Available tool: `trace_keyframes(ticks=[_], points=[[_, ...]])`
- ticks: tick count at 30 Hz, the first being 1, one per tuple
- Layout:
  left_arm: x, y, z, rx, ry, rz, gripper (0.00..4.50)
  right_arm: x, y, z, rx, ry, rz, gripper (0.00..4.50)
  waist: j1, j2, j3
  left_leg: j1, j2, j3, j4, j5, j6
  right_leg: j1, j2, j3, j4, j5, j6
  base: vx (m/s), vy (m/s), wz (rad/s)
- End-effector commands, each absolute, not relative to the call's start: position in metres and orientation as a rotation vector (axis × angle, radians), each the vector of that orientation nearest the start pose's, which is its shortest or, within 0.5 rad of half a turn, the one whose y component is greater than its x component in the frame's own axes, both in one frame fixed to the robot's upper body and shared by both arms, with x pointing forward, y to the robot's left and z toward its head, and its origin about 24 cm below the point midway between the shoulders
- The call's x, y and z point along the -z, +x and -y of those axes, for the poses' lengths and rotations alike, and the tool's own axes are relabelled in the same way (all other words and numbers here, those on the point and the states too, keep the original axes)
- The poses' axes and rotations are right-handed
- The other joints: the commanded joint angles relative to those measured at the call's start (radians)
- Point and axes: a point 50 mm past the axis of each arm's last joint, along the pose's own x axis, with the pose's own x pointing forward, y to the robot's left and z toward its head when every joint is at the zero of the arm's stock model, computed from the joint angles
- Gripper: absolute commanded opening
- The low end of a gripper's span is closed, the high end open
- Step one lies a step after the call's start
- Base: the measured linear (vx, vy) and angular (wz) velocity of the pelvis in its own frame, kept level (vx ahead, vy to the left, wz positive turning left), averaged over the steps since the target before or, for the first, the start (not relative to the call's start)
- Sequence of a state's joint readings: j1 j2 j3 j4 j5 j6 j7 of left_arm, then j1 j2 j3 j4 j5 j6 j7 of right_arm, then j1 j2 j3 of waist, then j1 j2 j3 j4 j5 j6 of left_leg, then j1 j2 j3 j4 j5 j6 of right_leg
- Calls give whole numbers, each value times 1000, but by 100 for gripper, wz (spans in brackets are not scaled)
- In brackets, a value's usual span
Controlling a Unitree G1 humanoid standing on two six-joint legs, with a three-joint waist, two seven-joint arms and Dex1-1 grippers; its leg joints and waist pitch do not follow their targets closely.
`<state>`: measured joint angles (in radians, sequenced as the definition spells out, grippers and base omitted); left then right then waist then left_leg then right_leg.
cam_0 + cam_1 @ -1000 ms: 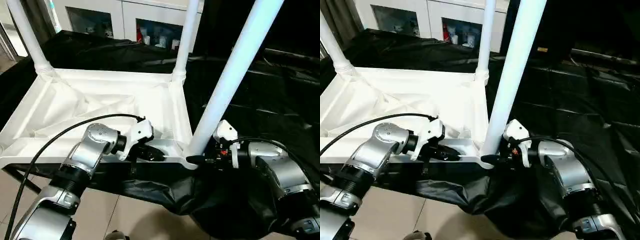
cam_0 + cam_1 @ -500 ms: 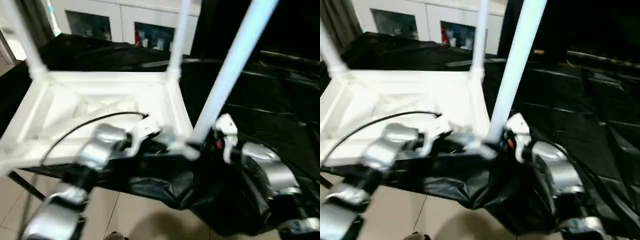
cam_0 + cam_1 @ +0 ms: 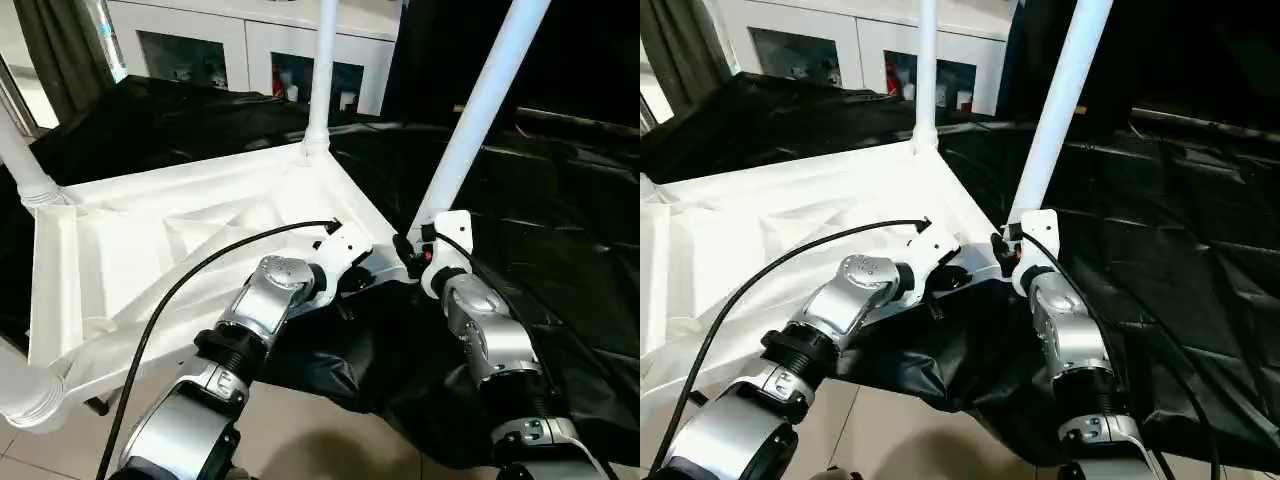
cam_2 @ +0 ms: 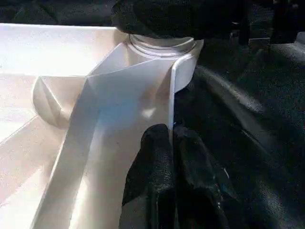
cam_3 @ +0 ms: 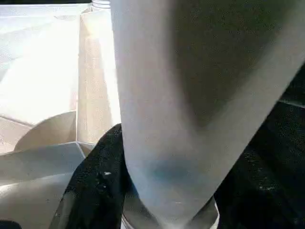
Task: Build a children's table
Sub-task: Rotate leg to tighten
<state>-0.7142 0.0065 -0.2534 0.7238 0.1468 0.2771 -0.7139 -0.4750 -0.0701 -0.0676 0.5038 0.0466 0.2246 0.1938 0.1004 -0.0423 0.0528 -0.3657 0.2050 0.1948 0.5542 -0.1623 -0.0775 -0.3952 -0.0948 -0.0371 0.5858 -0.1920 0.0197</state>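
Table top (image 3: 180, 240): lies upside down on black cloth (image 3: 560, 260), legs standing up | left gripper (image 4: 170, 157): fingers pinched tight on thin side wall of the top, near corner socket (image 4: 162, 45) | right gripper (image 5: 162, 191): fingers clasp base of the near leg (image 3: 480, 110) at this socket | cabinet (image 3: 250, 45) with glass doors behind | writing: none readable
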Motion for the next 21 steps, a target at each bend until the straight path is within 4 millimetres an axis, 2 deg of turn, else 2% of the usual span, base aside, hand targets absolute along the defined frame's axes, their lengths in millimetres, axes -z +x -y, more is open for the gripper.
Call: trace_keyframes(ticks=[1, 4, 6, 9, 13, 16, 17, 21], points=[[-47, 329, -9, 1054, 296, -403, 0, -20, 323, 89, -421, 65, -362, 257, -2, -2, -37, 12, 20, -16, -77, -358, -2, 17, -41, 28, -86, -326, -118, 0, 0, 0], [-47, 331, -13, 1049, 301, -398, 0, -23, 324, 91, -432, 79, -351, 288, -2, -3, -34, 13, 20, -16, -80, -375, -2, 15, -42, 27, -91, -363, -114, 0, 0, 0], [-50, 335, -24, 1070, 307, -383, 0, -28, 322, 99, -551, 56, -347, 300, 0, -8, -33, 11, 20, -17, -80, -381, 6, 18, -42, 27, -92, -384, -103, 0, 0, 0], [-51, 336, -36, 1091, 320, -387, 0, -34, 316, 113, -683, -6, -332, 300, 3, -12, -34, 4, 22, -16, -79, -335, 24, 23, -44, 27, -89, -343, -106, 0, 0, 0], [-53, 336, -49, 1144, 333, -385, 0, -42, 308, 131, -834, -72, -324, 300, 10, -13, -36, 5, 23, -10, -72, -285, 44, 25, -45, 28, -85, -298, -132, 0, 0, 0], [-55, 326, -63, 1321, 342, -361, 0, -52, 300, 152, -965, -109, -343, 300, 18, -12, -41, 3, 26, -9, -66, -220, 71, 33, -44, 27, -72, -186, -165, 0, 0, 0], [-56, 322, -67, 1377, 332, -364, 0, -54, 297, 158, -1011, -125, -357, 300, 14, -12, -40, 0, 26, -8, -64, -200, 83, 34, -42, 26, -64, -139, -184, 0, 0, 0], [-57, 318, -74, 1430, 322, -376, 0, -59, 292, 167, -1084, -141, -384, 300, 14, -11, -43, 4, 27, -5, -58, -157, 98, 35, -40, 24, -52, -63, -233, 0, 0, 0]])
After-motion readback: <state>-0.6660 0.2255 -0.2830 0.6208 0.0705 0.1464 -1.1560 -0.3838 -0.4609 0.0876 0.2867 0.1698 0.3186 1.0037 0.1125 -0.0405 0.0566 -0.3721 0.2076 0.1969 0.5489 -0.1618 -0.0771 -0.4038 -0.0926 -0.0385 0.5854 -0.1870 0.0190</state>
